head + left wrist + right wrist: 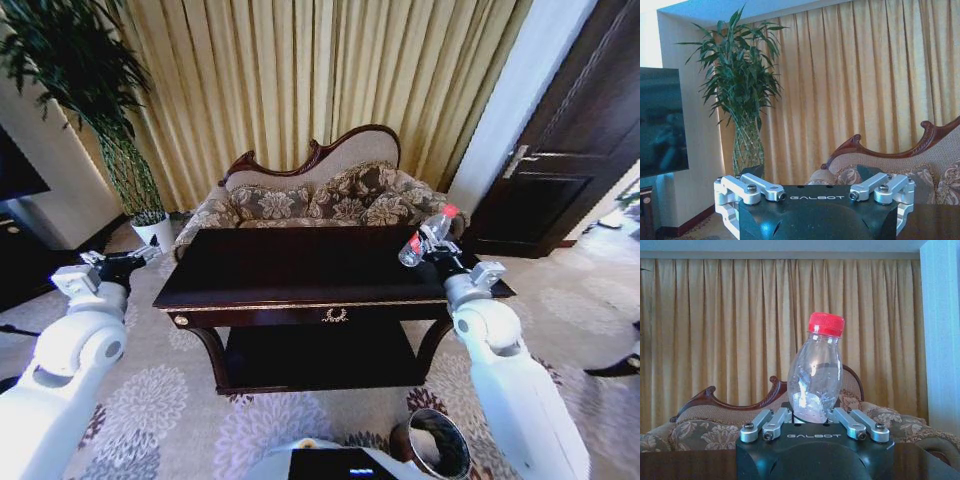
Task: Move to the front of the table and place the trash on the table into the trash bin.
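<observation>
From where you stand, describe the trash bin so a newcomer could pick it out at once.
Start at the dark glossy table with gold trim in front of the patterned sofa. Drop to the floral carpet below the table's right front corner, beside the robot's right arm. There stands the trash bin, small, round and dark brown with a shiny rim, unlike the white plant pot far to the left.

Formal living room or hotel lounge: carved-back sofa (320, 195), gold curtains (330, 80), floral carpet (160, 410), potted plant (90, 90), wall TV (662, 122).
</observation>
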### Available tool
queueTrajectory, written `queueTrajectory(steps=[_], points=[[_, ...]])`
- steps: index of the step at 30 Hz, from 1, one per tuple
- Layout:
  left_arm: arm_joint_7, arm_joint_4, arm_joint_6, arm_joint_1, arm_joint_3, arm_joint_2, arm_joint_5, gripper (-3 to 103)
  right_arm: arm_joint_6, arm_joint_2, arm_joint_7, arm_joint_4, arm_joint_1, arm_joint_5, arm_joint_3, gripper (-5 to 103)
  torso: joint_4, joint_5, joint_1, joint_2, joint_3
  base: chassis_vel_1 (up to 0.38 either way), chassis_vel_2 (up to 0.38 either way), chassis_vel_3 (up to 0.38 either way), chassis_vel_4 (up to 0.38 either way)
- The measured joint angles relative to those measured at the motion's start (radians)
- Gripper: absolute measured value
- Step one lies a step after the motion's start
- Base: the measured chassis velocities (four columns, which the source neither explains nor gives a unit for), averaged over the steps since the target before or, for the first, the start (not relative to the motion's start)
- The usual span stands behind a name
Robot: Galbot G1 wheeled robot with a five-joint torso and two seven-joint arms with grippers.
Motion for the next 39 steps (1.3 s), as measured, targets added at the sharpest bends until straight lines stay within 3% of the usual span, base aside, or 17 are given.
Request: queueTrajectory(steps=[39], points=[[0.019, 0.024, -0.036, -0.009, 0.043, -0.017, 0.029, 100, 0.017, 0.012, 0.0, -0.02, 0.005, -0.019, -0.013, 27, 0.0002, -0.0001, 0.0, 0.0, 0.0, 0.033, -0.079, -0.042, 0.074]])
